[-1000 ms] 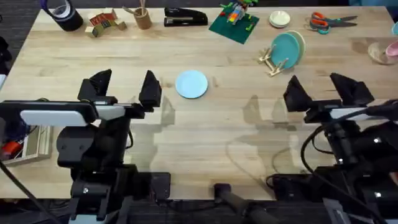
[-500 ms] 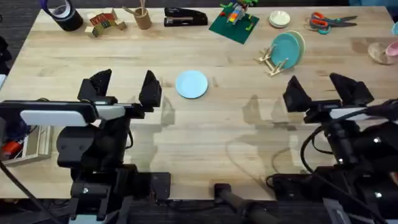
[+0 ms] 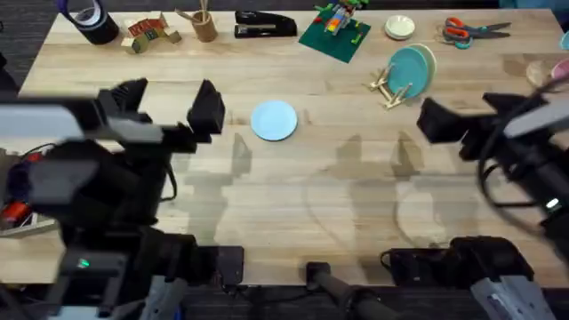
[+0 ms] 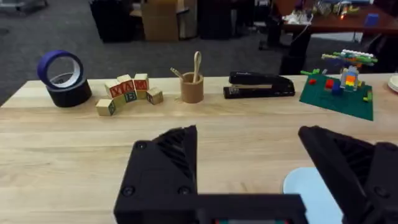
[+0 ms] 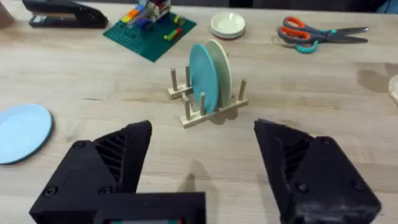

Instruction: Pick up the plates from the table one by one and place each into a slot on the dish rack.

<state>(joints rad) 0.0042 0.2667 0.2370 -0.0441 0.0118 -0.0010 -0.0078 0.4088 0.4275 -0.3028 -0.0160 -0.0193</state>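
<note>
A pale blue plate (image 3: 274,119) lies flat on the table (image 3: 293,204), a little left of centre. The dish rack (image 3: 389,89) stands at the back right, holding a teal plate (image 3: 407,70) and a cream plate (image 3: 428,60) upright side by side. My left gripper (image 3: 167,102) hovers open and empty just left of the blue plate (image 4: 306,188). Over the right side, my right gripper (image 3: 476,114) is open and empty, on the near side of the rack (image 5: 208,104), facing the teal plate (image 5: 200,76) and cream plate (image 5: 221,67). The blue plate (image 5: 22,132) lies off to its side.
Along the far edge sit a tape roll (image 3: 89,20), letter blocks (image 3: 149,33), a cup of sticks (image 3: 204,25), a stapler (image 3: 265,24), a green brick baseplate (image 3: 334,34), a small cream dish (image 3: 399,27) and scissors (image 3: 471,32). A pink bowl (image 3: 560,69) is at the right edge.
Both arms have lifted and swung toward the far side. The left gripper has moved up beside the blue plate and the right one has risen. The plates have not moved.
</note>
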